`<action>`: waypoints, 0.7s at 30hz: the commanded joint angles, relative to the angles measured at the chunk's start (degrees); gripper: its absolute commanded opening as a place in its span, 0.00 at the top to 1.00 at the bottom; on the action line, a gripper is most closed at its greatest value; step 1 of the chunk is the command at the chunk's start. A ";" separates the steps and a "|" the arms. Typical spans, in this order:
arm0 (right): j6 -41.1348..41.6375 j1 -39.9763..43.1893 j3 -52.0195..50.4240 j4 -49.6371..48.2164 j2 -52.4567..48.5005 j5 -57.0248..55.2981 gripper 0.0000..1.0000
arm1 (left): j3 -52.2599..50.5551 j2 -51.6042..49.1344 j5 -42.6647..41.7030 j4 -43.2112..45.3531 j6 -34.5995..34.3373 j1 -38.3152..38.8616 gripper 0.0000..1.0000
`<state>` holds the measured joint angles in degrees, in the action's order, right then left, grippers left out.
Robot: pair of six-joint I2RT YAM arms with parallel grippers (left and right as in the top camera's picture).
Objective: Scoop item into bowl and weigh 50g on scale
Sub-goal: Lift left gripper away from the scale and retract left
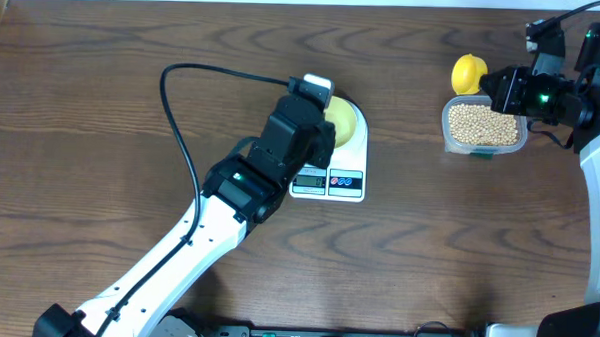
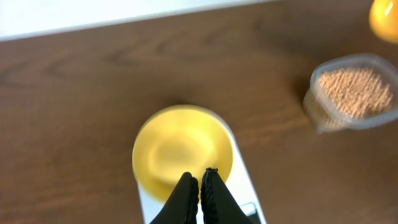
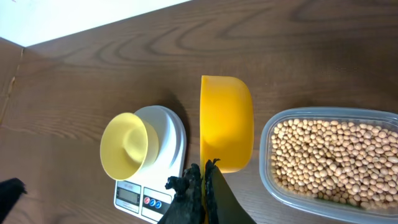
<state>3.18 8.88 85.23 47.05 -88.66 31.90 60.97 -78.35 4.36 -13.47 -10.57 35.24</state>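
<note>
Scooping looks like the step in hand, so here's my take, one view at a time.

Overhead: the bowl (image 1: 344, 120) sits on the scale (image 1: 345, 182), on its far half, and the left arm (image 1: 250, 177) hangs right over both. The beans (image 1: 482, 123) are all in the clear tub (image 1: 446, 134), well off to one side of the scale on the table (image 1: 103, 82), over by the right arm (image 1: 543, 92). The yellow scoop (image 1: 468, 72) is just beyond the tub. I can't see any beans in the bowl. I'd dip shallow, take small loads and keep the scoop level on the way to the scale. I'd also pull that left arm clear, since I reckon any touch on bowl or scale would spoil the reading.

Left wrist: the left claw (image 2: 200, 180) is pinched together with nothing in it, tips over the bowl's near rim. The picture's too blurry to tell whether they touch it.

Right wrist: the right claw (image 3: 204, 177) is closed tight with the scoop right at its tips, between the scale and the tub. It looks clamped on the scoop's handle, but the fingers hide the handle, so that's my guess. I only see the scoop's outside here, so I can't tell whether it's loaded. The digits on the scale's display (image 3: 129, 196) are too small to read, and the tub is cut off at the frame edge.
</note>
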 commanded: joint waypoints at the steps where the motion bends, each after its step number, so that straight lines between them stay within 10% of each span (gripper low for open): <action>1: -1.16 0.57 0.92 -0.42 -0.17 0.50 0.99 | -0.22 -0.24 -0.28 -2.32 -0.44 -0.26 0.92; 14: -1.14 0.57 0.92 -1.64 -0.17 -0.50 0.99 | -0.22 -1.07 -1.60 -4.33 -1.16 -0.07 0.73; 16: -1.16 0.57 0.92 -1.62 -0.17 -0.50 0.99 | -0.22 -1.07 -1.60 -4.50 -1.16 -0.07 0.60; 18: -1.14 0.57 0.92 -1.60 -0.17 -0.48 0.99 | -0.22 -1.07 -1.60 -4.48 -1.16 -0.09 0.02; 21: -1.14 0.57 0.92 -1.62 -0.17 -0.50 0.99 | -0.22 -1.07 -1.60 -4.48 -1.14 -0.09 0.02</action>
<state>3.16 8.88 85.23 45.54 -88.66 31.42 60.97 -79.05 2.92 -17.82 -11.57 35.27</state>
